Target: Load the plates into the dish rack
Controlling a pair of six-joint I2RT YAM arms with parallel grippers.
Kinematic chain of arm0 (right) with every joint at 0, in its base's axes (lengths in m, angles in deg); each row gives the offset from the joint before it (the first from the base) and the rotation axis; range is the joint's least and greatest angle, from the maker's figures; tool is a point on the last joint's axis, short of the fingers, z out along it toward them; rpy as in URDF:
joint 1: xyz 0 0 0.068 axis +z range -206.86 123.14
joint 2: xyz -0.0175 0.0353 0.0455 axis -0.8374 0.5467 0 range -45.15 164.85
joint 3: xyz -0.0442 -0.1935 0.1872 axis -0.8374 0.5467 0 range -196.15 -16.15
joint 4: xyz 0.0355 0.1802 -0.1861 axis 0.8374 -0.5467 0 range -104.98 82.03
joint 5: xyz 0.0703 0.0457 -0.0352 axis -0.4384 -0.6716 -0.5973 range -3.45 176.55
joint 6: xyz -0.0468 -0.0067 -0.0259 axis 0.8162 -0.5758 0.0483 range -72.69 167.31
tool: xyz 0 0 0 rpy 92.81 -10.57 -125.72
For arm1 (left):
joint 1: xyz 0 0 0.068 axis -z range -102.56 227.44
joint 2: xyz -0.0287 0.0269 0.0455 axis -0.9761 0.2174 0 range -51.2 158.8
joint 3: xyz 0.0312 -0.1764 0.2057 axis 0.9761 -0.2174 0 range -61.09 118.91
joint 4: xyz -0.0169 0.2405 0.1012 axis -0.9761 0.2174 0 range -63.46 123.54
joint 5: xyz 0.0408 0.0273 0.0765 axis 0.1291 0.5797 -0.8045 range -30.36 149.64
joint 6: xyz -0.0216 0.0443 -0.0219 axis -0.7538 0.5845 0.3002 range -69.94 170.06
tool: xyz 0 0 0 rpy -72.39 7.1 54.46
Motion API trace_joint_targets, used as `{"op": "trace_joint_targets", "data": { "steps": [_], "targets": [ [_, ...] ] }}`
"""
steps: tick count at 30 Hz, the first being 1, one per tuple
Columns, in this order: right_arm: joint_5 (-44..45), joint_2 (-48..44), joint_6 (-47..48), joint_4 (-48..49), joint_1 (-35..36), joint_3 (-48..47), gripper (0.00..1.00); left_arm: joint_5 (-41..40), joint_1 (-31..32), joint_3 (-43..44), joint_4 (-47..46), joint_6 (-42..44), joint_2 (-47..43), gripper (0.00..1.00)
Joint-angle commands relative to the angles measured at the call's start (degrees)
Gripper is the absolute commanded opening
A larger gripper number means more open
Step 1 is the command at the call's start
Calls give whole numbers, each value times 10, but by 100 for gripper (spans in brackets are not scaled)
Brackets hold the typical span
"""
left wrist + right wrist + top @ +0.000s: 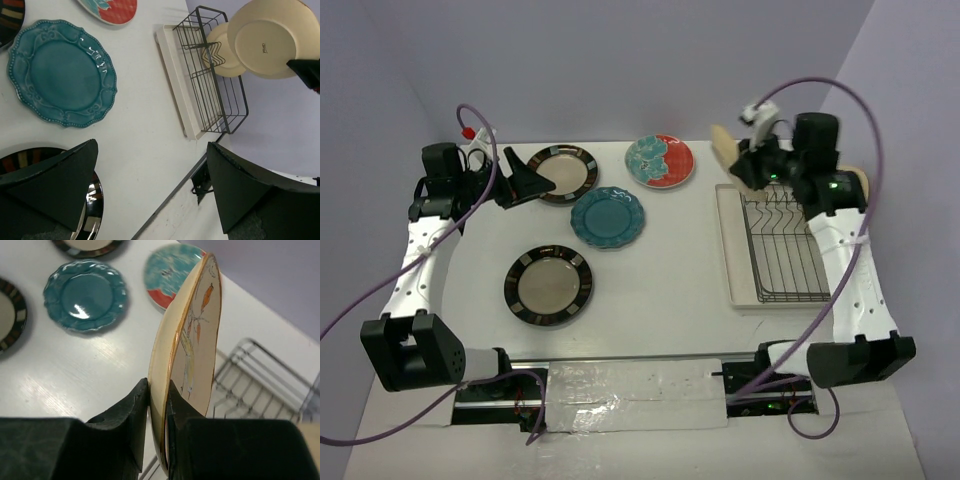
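My right gripper is shut on the lower rim of a cream-tan painted plate and holds it on edge above the far left end of the dish rack. A second cream plate stands at the rack's far right. My left gripper is open and empty, beside the far striped plate. The near striped plate, teal plate and red plate lie flat on the table.
Purple cables loop over both arms. A metal rail with a pale foil-covered strip runs along the table's near edge. Walls close in behind and on both sides.
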Motion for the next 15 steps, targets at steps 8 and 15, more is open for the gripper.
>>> {"op": "trace_joint_targets", "data": {
  "steps": [8, 15],
  "targets": [
    [-255, 94, -147, -82, -365, -167, 0, 54, 2, -21, -65, 0, -4, 99],
    [-221, 196, -73, -178, -394, -288, 0, 62, 2, -22, -70, -2, 2, 99]
  ]
}}
